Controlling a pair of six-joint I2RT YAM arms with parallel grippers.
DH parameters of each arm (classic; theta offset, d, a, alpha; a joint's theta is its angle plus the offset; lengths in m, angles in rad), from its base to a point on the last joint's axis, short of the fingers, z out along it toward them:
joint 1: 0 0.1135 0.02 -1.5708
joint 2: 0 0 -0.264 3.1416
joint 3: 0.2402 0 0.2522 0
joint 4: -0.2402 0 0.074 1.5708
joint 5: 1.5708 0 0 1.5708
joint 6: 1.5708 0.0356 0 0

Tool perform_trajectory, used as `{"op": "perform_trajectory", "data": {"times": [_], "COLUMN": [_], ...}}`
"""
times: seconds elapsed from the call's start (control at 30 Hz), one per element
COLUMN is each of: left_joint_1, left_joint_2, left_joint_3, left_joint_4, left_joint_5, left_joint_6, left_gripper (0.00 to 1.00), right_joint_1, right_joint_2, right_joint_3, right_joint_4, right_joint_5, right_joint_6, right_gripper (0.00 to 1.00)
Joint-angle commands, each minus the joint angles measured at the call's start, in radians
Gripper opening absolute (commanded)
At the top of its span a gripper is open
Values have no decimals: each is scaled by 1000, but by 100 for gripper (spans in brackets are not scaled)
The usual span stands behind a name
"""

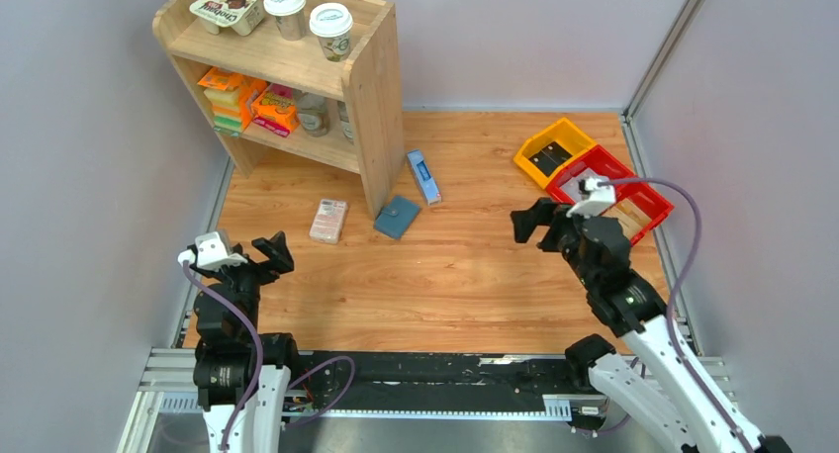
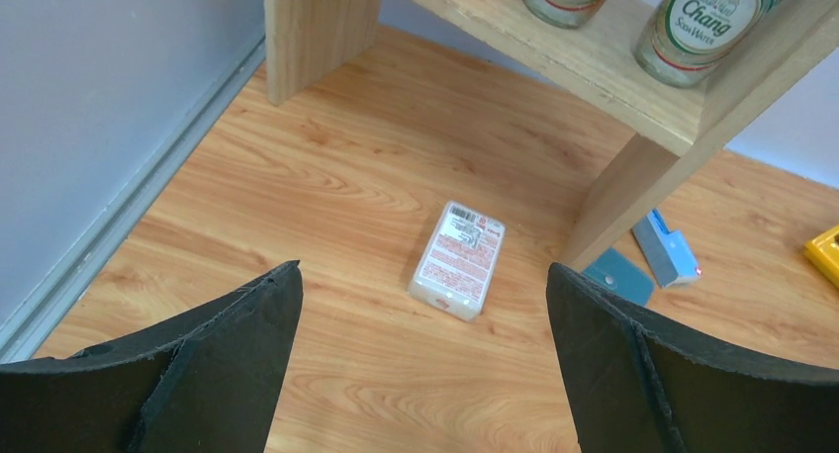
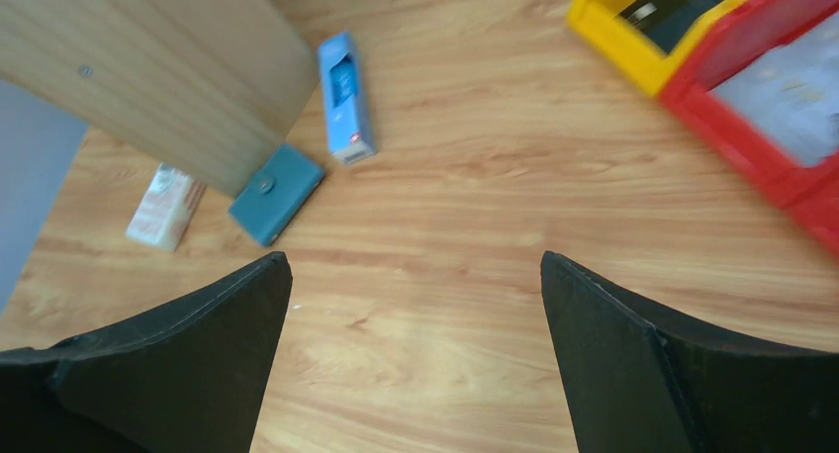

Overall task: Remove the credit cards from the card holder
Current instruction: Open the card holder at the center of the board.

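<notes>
The card holder point(image 1: 398, 217) is a small teal wallet lying shut on the wooden table at the foot of the shelf's right post. It also shows in the right wrist view point(image 3: 276, 193) and, partly hidden by the post, in the left wrist view point(image 2: 618, 275). No credit cards are in view. My left gripper point(image 1: 265, 254) hovers open at the near left, well short of the holder, nothing between its fingers. My right gripper point(image 1: 531, 224) hangs open to the right of the holder, also empty.
A wooden shelf point(image 1: 371, 87) with cups, boxes and bottles stands at the back left. A pink-and-white pack point(image 1: 327, 220) lies left of the holder and a narrow blue-and-white box point(image 1: 423, 176) behind it. Yellow point(image 1: 554, 148) and red point(image 1: 618, 191) bins sit at the right.
</notes>
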Motion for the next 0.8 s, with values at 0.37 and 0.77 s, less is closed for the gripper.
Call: {"op": "perform_trajectory", "data": {"times": [0.37,0.77], "left_joint_1": [-4,-15], "left_joint_2": [3,5], "left_joint_3": [22,17], "left_joint_4": [-40,-36], "left_joint_5": [63,63], "left_joint_6": [-33,-41], "left_gripper": [100,100], "right_joint_1": [135,218], "right_joint_2": [792,1264], "right_joint_3": [35,256], "right_joint_4": [562,727], "right_joint_5": [-373,-368], "right_joint_6": [451,740], "right_gripper": [93,66]}}
